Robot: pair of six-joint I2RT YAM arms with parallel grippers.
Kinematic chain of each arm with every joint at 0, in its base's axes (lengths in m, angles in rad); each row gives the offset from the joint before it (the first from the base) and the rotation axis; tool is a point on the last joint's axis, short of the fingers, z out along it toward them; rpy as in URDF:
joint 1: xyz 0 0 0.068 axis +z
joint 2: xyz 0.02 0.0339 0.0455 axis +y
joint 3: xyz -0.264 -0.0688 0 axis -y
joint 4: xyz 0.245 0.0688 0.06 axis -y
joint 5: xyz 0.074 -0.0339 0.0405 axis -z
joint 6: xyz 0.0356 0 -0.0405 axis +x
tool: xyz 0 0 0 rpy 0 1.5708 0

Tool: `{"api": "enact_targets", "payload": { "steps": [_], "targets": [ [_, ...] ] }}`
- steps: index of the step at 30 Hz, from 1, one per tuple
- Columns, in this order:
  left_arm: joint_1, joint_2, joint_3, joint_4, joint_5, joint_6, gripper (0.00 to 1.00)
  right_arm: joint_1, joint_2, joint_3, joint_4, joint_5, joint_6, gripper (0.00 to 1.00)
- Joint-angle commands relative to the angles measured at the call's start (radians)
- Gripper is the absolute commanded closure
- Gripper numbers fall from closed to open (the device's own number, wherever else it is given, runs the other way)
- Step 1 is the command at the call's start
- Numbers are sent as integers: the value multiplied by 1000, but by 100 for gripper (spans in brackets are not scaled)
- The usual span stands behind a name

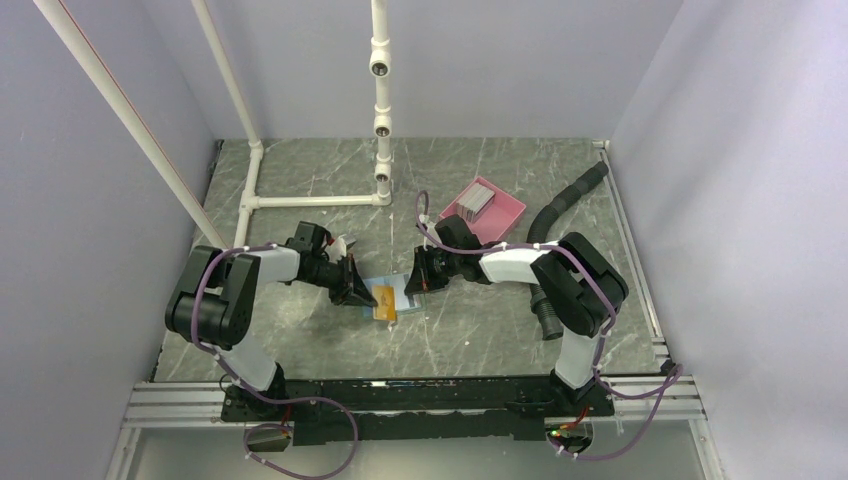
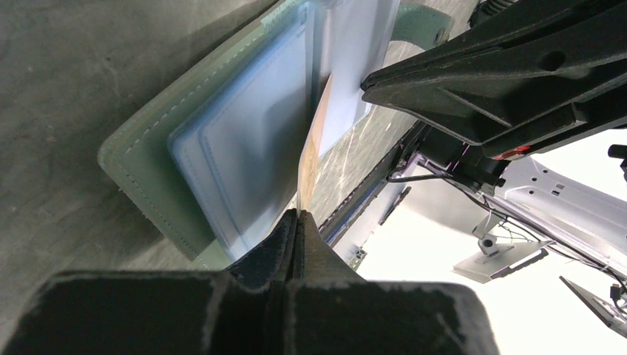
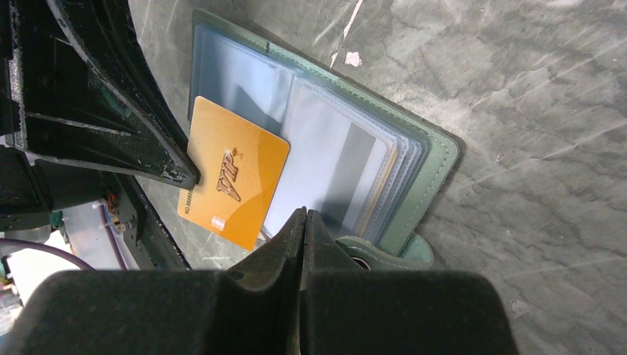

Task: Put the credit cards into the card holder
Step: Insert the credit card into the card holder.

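A dark grey-green marbled table fills the floor of a pale-walled booth, with a white plastic pipe frame standing along its far left side. Two black-and-white robot arms reach inward from the near edge, the left arm and the right arm meeting nose to nose at mid-table. A black ribbed hose curves along the far right.

Beside the hose lies a flat pink rectangular tray, which carries a stack of grey cards at its far end, right beside the right gripper.

Between the two grippers the card holder, a dull grey-green stitched folding wallet, lies open and flat on the table, its clear, light blue sleeves fanned upward.

The left gripper has its fingers drawn together on one edge of a tan-orange plastic card marked "VIP". The card lies over the near half of the open holder, and its far edge reaches the sleeves at the fold.

The right gripper has its fingers pressed together with nothing between them. Its tips hang over the sleeves on the holder's other half, and whether they touch cannot be told.

The holder's small rounded snap tab pokes out beside the right gripper.
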Motion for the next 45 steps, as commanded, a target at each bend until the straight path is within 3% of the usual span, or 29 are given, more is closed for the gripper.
{"api": "enact_targets", "payload": {
  "steps": [1, 24, 31, 45],
  "targets": [
    [8, -54, -17, -30, -30, 22, 100, -2, 31, -8, -48, 62, -46, 100],
    [33, -4, 8, 47, 33, -7, 100, -1, 49, -9, -35, 46, -42, 100],
    [33, 56, 24, 131, 132, -56, 100, 0, 51, -8, -33, 40, -40, 100],
    [32, 74, 97, 25, 23, 21, 100, 0, 67, -7, -18, 22, -38, 100]
  ]
}}
